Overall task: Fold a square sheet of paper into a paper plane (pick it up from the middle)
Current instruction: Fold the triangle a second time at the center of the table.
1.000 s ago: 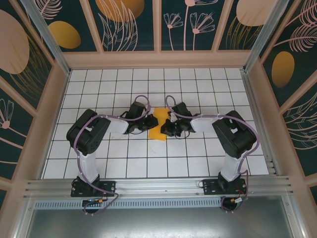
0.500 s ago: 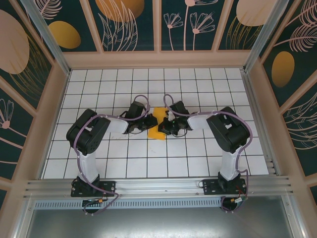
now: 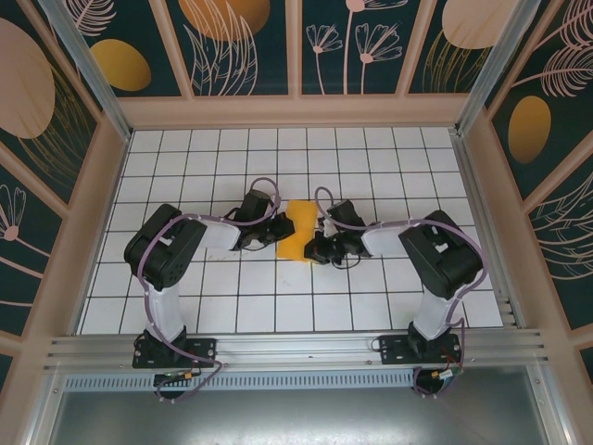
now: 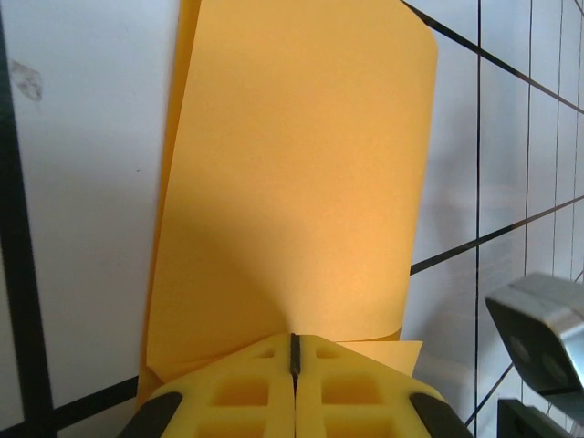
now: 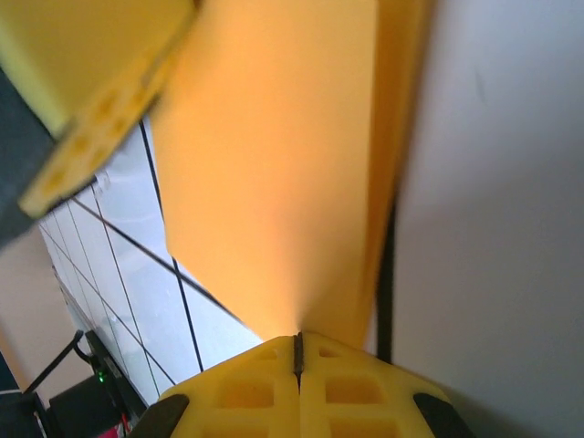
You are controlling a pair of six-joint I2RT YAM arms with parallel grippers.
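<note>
My left pincer (image 3: 276, 232) has just nipped fully shut on the left edge of the paper (image 3: 298, 232). My right pincer (image 3: 317, 245), clamped on the right edge, has shifted a little nearer me. The paper, now a narrow doubled strip, sits mid-worktop (image 3: 371, 306) between them, so I judge a fold is being set. Its far end lies free, with open tiles all round and the walls well apart.

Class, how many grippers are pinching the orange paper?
2. The left gripper is shut on the paper from its left side; the right gripper is shut on it from its right side.
</note>
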